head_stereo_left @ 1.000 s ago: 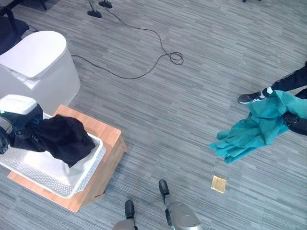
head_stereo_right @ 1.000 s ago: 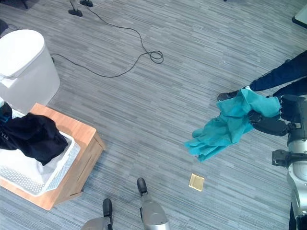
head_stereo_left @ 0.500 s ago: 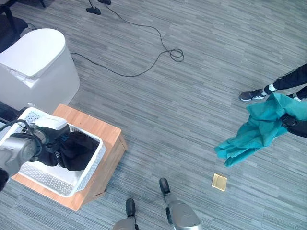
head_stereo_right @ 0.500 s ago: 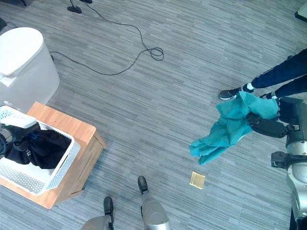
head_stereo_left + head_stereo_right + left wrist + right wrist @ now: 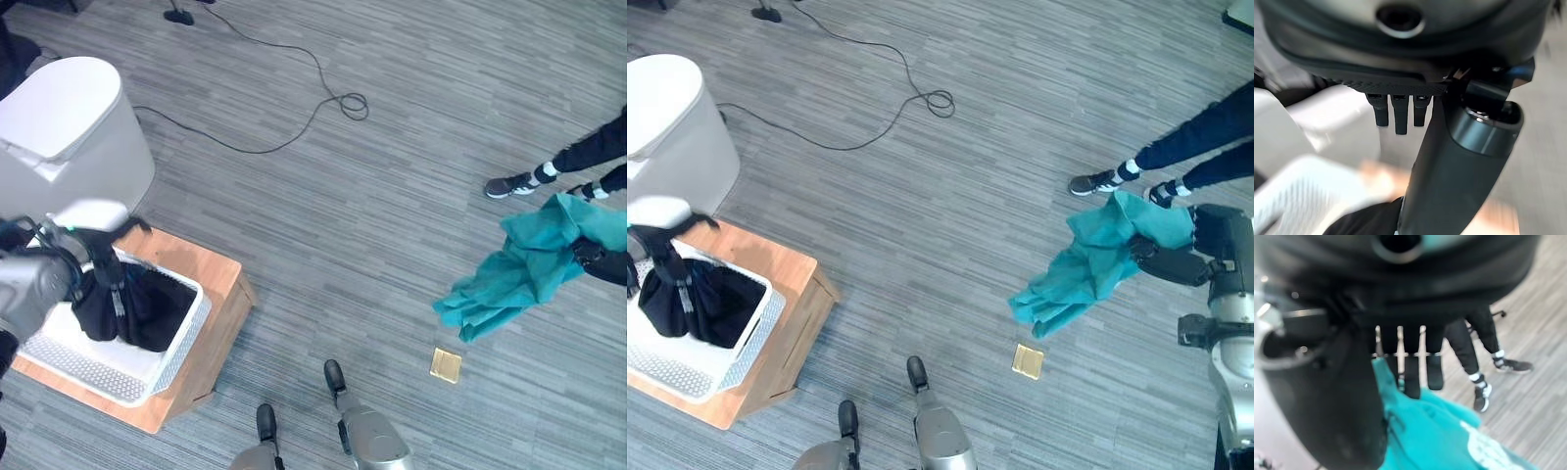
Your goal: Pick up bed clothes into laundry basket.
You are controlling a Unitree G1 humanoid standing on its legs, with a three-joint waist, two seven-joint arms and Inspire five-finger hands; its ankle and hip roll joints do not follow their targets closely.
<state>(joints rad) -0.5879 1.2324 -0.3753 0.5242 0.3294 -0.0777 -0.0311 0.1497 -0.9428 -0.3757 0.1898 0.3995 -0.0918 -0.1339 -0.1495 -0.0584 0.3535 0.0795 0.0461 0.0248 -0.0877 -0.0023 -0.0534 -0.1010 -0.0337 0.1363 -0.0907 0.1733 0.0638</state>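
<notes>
Our right hand (image 5: 1164,262) is curled round a bunched corner of the teal garment (image 5: 1085,262), whose soft folds hang from it above the grey striped carpet (image 5: 392,176). Our left hand (image 5: 670,257) sits over the white perforated laundry basket (image 5: 137,364), fingers straight, touching the rumpled black garment (image 5: 132,305) heaped inside. The basket rests on a low wooden stand (image 5: 221,323).

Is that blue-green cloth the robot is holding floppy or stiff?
Probably floppy: the teal cloth droops in loose folds below the right hand. It likely weighs little, since one hand holds it up in the air. It may swing and trail when carried.
</notes>
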